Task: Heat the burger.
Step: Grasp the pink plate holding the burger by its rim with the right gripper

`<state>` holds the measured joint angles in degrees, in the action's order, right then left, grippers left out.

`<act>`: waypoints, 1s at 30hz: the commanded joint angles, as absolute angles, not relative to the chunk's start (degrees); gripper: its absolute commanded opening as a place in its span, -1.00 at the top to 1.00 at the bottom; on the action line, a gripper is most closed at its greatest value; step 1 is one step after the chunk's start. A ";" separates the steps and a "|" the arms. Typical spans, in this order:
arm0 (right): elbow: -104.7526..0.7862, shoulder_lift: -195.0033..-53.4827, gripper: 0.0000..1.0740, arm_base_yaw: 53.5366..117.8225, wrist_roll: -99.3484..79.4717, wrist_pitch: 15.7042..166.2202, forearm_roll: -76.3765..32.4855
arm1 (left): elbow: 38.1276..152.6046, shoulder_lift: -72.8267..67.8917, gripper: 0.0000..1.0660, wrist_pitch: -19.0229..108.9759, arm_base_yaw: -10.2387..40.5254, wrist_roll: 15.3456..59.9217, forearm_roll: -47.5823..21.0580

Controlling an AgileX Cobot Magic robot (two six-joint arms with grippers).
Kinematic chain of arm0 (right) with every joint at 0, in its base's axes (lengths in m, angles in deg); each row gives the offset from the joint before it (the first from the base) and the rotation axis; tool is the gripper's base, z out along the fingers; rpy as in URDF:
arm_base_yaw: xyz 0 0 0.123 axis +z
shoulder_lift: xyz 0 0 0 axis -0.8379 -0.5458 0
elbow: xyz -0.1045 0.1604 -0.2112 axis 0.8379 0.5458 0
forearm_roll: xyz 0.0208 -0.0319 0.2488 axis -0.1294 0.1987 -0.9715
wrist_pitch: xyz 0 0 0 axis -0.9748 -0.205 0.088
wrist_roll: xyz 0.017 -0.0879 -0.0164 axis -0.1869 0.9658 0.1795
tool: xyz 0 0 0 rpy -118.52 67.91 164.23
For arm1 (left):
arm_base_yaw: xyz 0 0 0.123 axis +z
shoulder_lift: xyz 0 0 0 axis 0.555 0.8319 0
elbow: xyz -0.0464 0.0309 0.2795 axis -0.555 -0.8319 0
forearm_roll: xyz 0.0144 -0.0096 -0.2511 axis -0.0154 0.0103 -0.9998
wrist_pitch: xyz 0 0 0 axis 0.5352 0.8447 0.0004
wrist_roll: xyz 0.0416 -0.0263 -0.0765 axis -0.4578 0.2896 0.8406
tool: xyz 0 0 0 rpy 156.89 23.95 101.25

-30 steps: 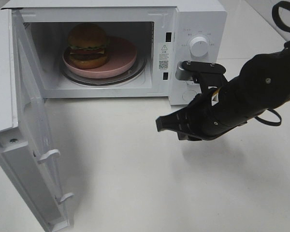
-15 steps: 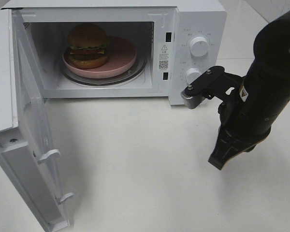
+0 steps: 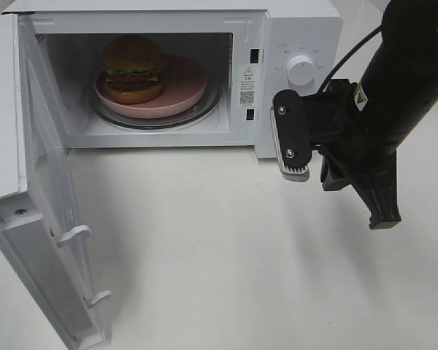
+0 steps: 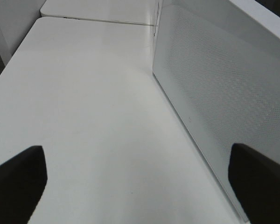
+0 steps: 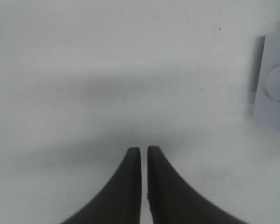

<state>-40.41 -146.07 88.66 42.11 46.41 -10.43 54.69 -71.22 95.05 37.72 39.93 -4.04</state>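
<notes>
The burger [image 3: 133, 69] stands on a pink plate [image 3: 188, 86] on the glass turntable inside the white microwave [image 3: 299, 29], whose door [image 3: 36, 197] hangs wide open to the left. My right gripper [image 3: 385, 219] is shut and empty, pointing down at the table in front of the microwave's control panel, well to the right of the burger. In the right wrist view its fingertips [image 5: 144, 150] nearly touch over bare tabletop. My left gripper [image 4: 136, 154] is open and empty, with the microwave's perforated side wall [image 4: 214, 93] beside it; the high view does not show it.
The upper knob [image 3: 301, 71] shows on the control panel; the right arm's wrist hides the lower one. The open door reaches out to the table's front left. White tabletop [image 3: 204, 240] lies before the microwave.
The right arm has swung from pointing left, low over the table, to pointing down further right beside the control panel. Burger, plate and door have not moved.
</notes>
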 commanded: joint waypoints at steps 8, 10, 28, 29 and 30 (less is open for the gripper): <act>-40.81 -145.61 0.36 88.32 44.98 57.99 -9.91 | 54.69 -72.25 -0.83 95.17 37.78 39.87 -4.32; -40.81 -145.61 0.22 88.32 44.18 58.33 -9.63 | 54.69 -72.25 -0.83 95.17 37.78 39.87 -4.32; -40.81 -146.07 -0.88 88.60 43.95 66.81 -8.94 | 54.69 -72.25 -0.83 95.17 37.78 39.87 -4.32; -40.81 -146.07 -0.88 88.60 43.95 66.81 -8.94 | 54.69 -72.25 -0.83 95.17 37.78 39.87 -4.32; -40.87 -146.99 -0.87 89.80 44.75 66.98 -7.62 | 54.69 -72.25 -0.83 95.17 37.78 39.87 -4.32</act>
<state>-40.52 -146.24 88.77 43.60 66.07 -9.05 54.69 -71.22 95.05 37.72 39.93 -4.04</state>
